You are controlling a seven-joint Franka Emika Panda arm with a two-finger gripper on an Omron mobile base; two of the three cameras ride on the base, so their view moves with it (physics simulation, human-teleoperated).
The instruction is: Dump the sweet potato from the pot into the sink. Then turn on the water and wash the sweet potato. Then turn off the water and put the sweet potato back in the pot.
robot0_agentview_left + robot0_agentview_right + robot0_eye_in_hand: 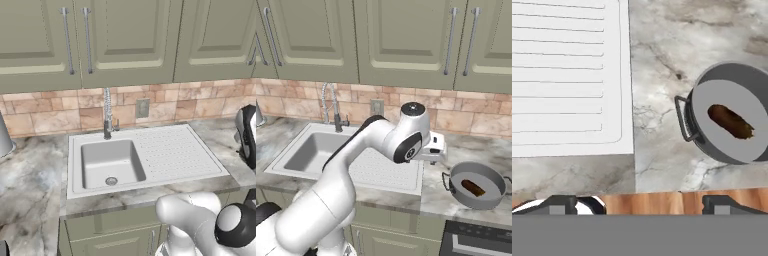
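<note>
The pot [476,186] stands on the marble counter to the right of the sink's drainboard [381,167], its short handle [682,119] pointing toward the drainboard. Inside the pot [732,87] lies the sweet potato [730,121], a small dark brown lump [472,187]. My gripper [641,205] hovers above the counter strip between drainboard and pot, to the left of the pot. It is open, fingertips [562,204] wide apart with nothing between them. The sink [107,162] has its basin at the left with a round drain [111,181]. No water runs from the faucet [107,112].
A pale grey cylinder [4,137] stands on the counter at the far left. Wall cabinets [406,40] hang above the tiled backsplash. The counter's front edge [662,185] runs just below the pot. A dark appliance top [476,242] sits at the lower right.
</note>
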